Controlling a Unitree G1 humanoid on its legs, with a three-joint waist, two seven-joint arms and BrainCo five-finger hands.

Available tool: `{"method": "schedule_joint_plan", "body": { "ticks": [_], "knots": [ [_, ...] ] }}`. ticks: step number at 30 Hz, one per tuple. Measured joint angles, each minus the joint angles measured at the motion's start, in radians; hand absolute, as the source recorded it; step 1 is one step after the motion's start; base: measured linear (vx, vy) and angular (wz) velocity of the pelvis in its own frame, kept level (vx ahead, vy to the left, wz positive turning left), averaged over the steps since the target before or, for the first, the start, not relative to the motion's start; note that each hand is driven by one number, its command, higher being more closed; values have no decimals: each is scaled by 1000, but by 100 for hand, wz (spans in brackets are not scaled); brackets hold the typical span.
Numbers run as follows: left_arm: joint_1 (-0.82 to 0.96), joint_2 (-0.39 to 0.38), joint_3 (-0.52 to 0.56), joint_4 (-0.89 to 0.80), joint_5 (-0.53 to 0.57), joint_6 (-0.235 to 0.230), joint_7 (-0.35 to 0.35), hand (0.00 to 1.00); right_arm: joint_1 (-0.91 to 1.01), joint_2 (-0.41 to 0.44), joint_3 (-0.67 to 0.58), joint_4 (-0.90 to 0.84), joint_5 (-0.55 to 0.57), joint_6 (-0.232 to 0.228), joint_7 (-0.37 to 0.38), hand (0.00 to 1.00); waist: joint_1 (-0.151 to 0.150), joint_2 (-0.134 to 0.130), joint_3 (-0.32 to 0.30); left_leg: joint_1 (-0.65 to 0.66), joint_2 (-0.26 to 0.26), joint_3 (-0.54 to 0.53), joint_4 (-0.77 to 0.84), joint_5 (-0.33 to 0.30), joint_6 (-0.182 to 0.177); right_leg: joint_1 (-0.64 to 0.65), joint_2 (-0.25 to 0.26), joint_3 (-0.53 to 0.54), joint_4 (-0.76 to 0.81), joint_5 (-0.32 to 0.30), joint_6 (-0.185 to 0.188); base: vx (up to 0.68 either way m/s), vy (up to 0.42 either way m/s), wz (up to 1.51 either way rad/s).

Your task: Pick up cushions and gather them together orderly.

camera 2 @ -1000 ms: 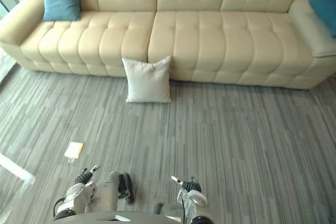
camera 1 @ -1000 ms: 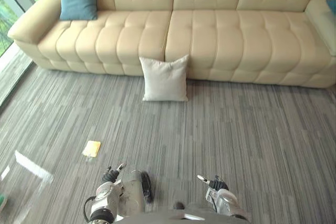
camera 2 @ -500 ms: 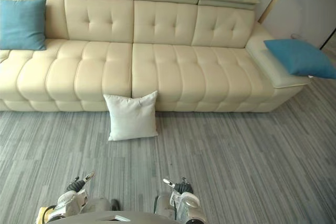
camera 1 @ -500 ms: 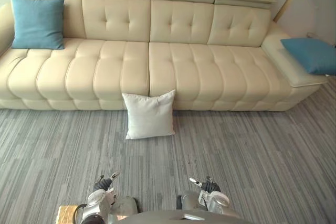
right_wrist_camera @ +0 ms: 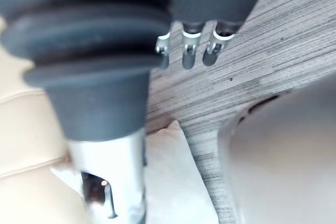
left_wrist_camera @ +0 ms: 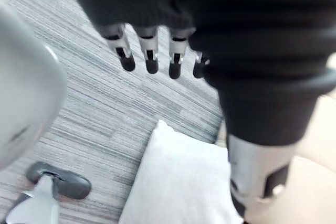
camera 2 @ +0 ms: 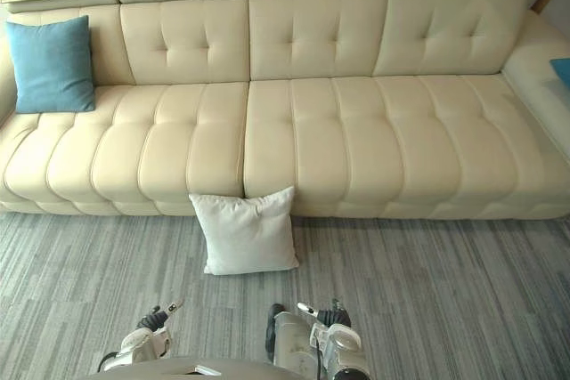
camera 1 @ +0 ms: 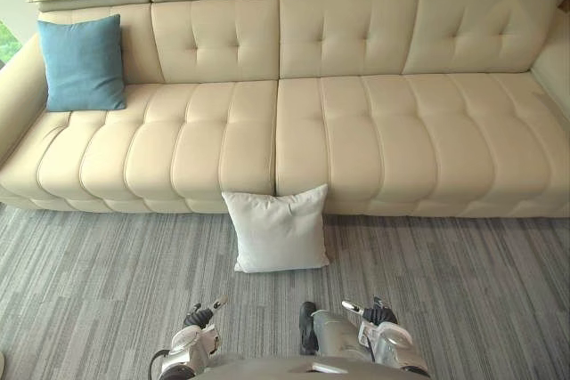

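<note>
Since half a second ago the whole view has swung, so the camera moved. The white cushion stays propped on the grey striped carpet against the front of the cream tufted sofa. It lies ahead of the left robot hand and the right robot hand, between the two. It is square and soft, of plain cloth, standing on its lower edge with its face toward the robot and no clear long axis. Both robot hands hang with straight, relaxed fingers, holding nothing. A blue cushion stands upright against the backrest, well ahead and left of the left robot hand.
</note>
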Motion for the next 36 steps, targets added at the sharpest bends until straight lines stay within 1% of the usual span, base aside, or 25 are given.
{"method": "schedule_joint_plan", "body": {
  "ticks": [1, 2, 3, 4, 5, 6, 7, 8, 9, 10, 11, 12, 14, 15, 16, 19, 21, 22, 24, 27, 28, 32, 34, 35, 36],
  "knots": [
    [0, 0, 4, -8, -1, 0, 1, 0, 5, 0, 0, 4, 1, 1, 0, 0, 0, -3, 4, -34, 24, 36, 114, 18, -6, 56, 0, -1, -25, -7, 0, 395, -44, 12],
    [0, 0, 5, -12, -1, 0, 1, 0, 7, 0, 1, 6, 1, 2, 0, 0, 1, -3, 6, -49, 43, 60, 162, 22, 5, 88, 0, -1, -41, -11, 1, 332, -19, 2],
    [4, 0, 4, -22, -12, 0, 1, 0, 11, 1, 3, 13, 2, 2, 0, 0, 3, -13, 11, -89, 81, 113, 214, 23, 33, 148, -3, 2, -79, -35, 12, 274, 9, 2],
    [3, 0, 0, -23, -19, 0, 1, 0, 11, -3, 2, 15, 2, 3, -1, 0, 2, -5, 8, -117, 106, 139, 220, 13, 51, 175, -5, 0, -88, -48, 19, 252, 33, 3],
    [4, 0, 0, -24, -22, 0, 1, 0, 11, -4, 2, 15, 2, 4, -1, 0, 2, -4, 7, -135, 116, 150, 211, 7, 60, 185, -7, 0, -91, -56, 23, 212, 78, 6],
    [5, 0, 0, -29, -23, 0, 1, 0, 10, -4, 2, 15, 2, 7, -1, 0, 3, -5, 7, -173, 127, 171, 169, -11, 79, 209, -19, -1, -102, -69, 26, 212, 130, 4],
    [4, 1, 0, -41, -28, -1, 2, 0, 11, -2, -2, 16, 10, 8, -2, 0, 10, -15, 12, -184, 133, 220, 58, -38, 100, 233, -45, 3, -106, -68, 51, 259, 181, 2],
    [4, 3, 0, -42, -28, -1, 2, 0, 11, -2, -2, 16, 14, 8, -2, 0, 12, -17, 13, -185, 133, 235, 9, -47, 103, 242, -57, 4, -105, -71, 58, 278, 219, -5],
    [4, 3, -1, -41, -28, -2, 2, 0, 20, -2, -2, 18, 13, 8, -3, 0, 16, -20, 14, -184, 129, 258, -108, -48, 101, 254, -77, 10, -97, -78, 75, 224, 203, -10],
    [4, 2, -1, -40, -28, -2, 2, 0, 26, -3, -1, 17, 13, 7, -3, 0, 16, -19, 13, -174, 116, 253, -270, -7, 109, 256, -95, 25, -76, -94, 102, 216, 240, -16],
    [8, -3, -5, -33, -28, -2, 1, 0, 32, -9, -1, 5, 13, 7, -3, 0, 16, -3, 6, -166, 113, 228, -385, 104, 102, 250, -91, 36, -54, -117, 136, 160, 221, -20],
    [7, -4, -3, -30, -29, -1, 2, 0, 30, -8, 2, 7, 13, 8, -4, 0, 20, -5, 4, -156, 101, 201, -389, 82, 57, 241, -91, 56, -39, -137, 154, 164, 277, -13],
    [9, 28, -2, -31, -29, -3, 4, 0, 34, 16, 8, 12, 13, 7, -3, 0, 9, -59, 1, -142, 47, 209, -410, 63, 72, 230, -128, 128, -27, -158, 148, 126, 274, 11],
    [10, 44, 0, -31, -29, -2, 4, 0, 36, 28, 8, 23, 13, 7, -3, 0, 8, -76, 0, -144, 23, 214, -416, 55, 84, 230, -146, 153, -35, -158, 147, 89, 210, 18],
    [13, 47, 0, -31, -29, -2, 4, 0, 36, 30, 8, 28, 13, 7, -3, 0, 8, -87, -6, -142, 18, 218, -420, 54, 86, 230, -149, 160, -40, -156, 148, 62, 164, -3],
    [25, 60, 2, -29, -28, -2, 5, 0, 38, 40, 11, 37, 13, 7, -2, 0, 18, -102, -16, -111, 1, 256, -462, 51, 91, 240, -167, 187, -83, -139, 158, -2, 89, -32],
    [33, 64, 1, -16, -18, -2, 4, 0, 48, 40, 29, 42, 15, 7, -1, 0, 8, -106, -31, -88, -11, 272, -503, 69, 89, 246, -179, 195, -117, -120, 191, -38, 29, -28],
    [33, 64, 1, -13, -17, -2, 4, 0, 48, 40, 29, 42, 14, 7, -1, 0, 6, -105, -31, -82, -13, 275, -517, 76, 88, 246, -179, 197, -123, -119, 191, -55, -4, -16],
    [33, 65, 1, -1, -8, -2, 5, 0, 48, 39, 28, 42, 13, 7, -1, 0, 4, -103, -36, -55, -24, 285, -596, 125, 85, 245, -179, 200, -156, -97, 195, -46, -21, -8],
    [42, 64, -1, 3, -7, -2, 4, 0, 50, 38, 28, 42, 12, 7, -1, 0, 6, -104, -52, -35, -27, 290, -672, 168, 78, 247, -167, 202, -194, -65, 195, -18, -28, -5],
    [42, 65, -1, 4, -7, -2, 4, 0, 50, 39, 28, 42, 12, 7, -1, 0, 7, -101, -56, -34, -27, 291, -676, 170, 77, 248, -164, 203, -199, -59, 195, 9, -17, -8],
    [41, 71, -21, 3, -7, -2, 5, 0, 54, 38, 55, 31, 12, 7, -2, 0, 23, -107, -55, 17, -28, 321, -743, 194, 71, 264, -156, 228, -228, -43, 193, 5, -8, -22],
    [37, 79, -48, -1, -9, -2, 8, 0, 48, 30, 99, 6, 12, 8, -3, 0, 29, -111, -49, 9, -26, 331, -742, 194, 70, 249, -153, 241, -226, -41, 192, -12, -4, -13],
    [34, 79, -52, -2, -10, -3, 12, 0, 44, 30, 111, -12, 12, 7, -5, 0, 33, -107, -46, 1, -22, 338, -736, 192, 70, 237, -150, 249, -224, -40, 191, -27, -9, -23],
    [12, 82, -65, -8, -19, -3, 27, 0, 20, 27, 138, -55, 11, 5, -9, 0, 29, -106, -27, -40, -6, 345, -694, 181, 72, 201, -139, 271, -208, -33, 185, -33, -18, -20]
  ]
}}
